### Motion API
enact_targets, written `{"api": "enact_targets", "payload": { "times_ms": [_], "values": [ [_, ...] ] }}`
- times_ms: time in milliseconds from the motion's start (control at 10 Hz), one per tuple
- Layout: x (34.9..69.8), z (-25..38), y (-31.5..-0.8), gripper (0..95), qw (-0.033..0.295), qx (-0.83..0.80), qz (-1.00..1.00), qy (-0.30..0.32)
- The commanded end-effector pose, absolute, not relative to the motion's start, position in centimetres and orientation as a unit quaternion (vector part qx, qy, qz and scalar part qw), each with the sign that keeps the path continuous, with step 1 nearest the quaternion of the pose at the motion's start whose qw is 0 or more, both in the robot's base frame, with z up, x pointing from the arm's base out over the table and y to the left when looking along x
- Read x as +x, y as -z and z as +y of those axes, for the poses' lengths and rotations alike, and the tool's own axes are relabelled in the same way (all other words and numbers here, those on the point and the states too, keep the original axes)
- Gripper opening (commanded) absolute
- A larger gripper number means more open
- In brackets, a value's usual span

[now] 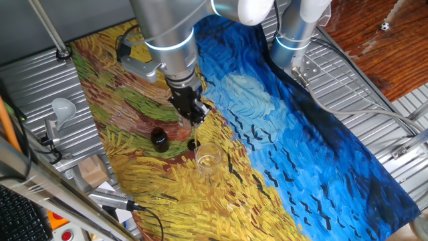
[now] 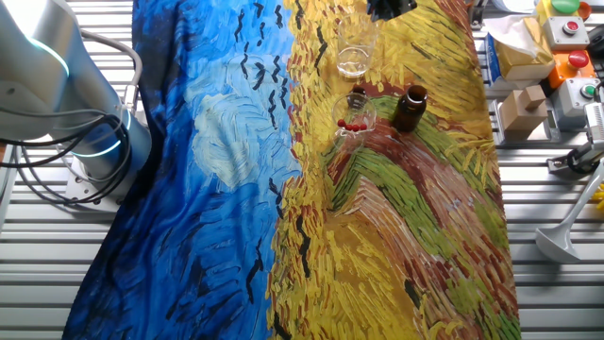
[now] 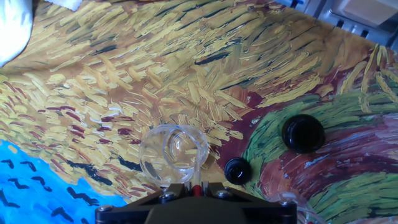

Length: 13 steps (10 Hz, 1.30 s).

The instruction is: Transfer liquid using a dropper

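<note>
My gripper (image 3: 196, 193) is shut on a dropper (image 3: 196, 188); its red bulb shows between the fingers and the clear tube points toward a clear glass (image 3: 173, 152) with some clear liquid in it. One fixed view has the gripper (image 1: 194, 118) hanging over the yellow part of the cloth, just behind that glass (image 1: 208, 159). A dark bottle (image 3: 303, 132) stands open to the right, with its small black cap (image 3: 237, 170) lying beside the glass. A second small glass (image 2: 355, 111) holds more red-bulbed droppers (image 2: 353, 125).
A painted cloth (image 2: 226, 189), blue and yellow, covers the table. Off the cloth are cardboard boxes (image 2: 519, 109), coloured buttons (image 2: 566, 28) and a white scoop (image 2: 566, 236). The arm's base (image 2: 94, 142) stands beside the blue half.
</note>
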State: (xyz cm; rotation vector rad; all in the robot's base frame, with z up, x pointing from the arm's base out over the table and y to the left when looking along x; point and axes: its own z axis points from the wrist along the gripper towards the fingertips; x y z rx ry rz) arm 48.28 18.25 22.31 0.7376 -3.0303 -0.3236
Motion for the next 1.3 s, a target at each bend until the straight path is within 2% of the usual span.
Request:
{"api": "enact_targets", "payload": {
  "times_ms": [100,1300],
  "values": [
    [48.3,18.3,-22.3,0.0,0.003,0.233,-0.967,0.104],
    [48.8,15.0,-22.0,0.0,0.011,0.267,-0.958,0.107]
  ]
}}
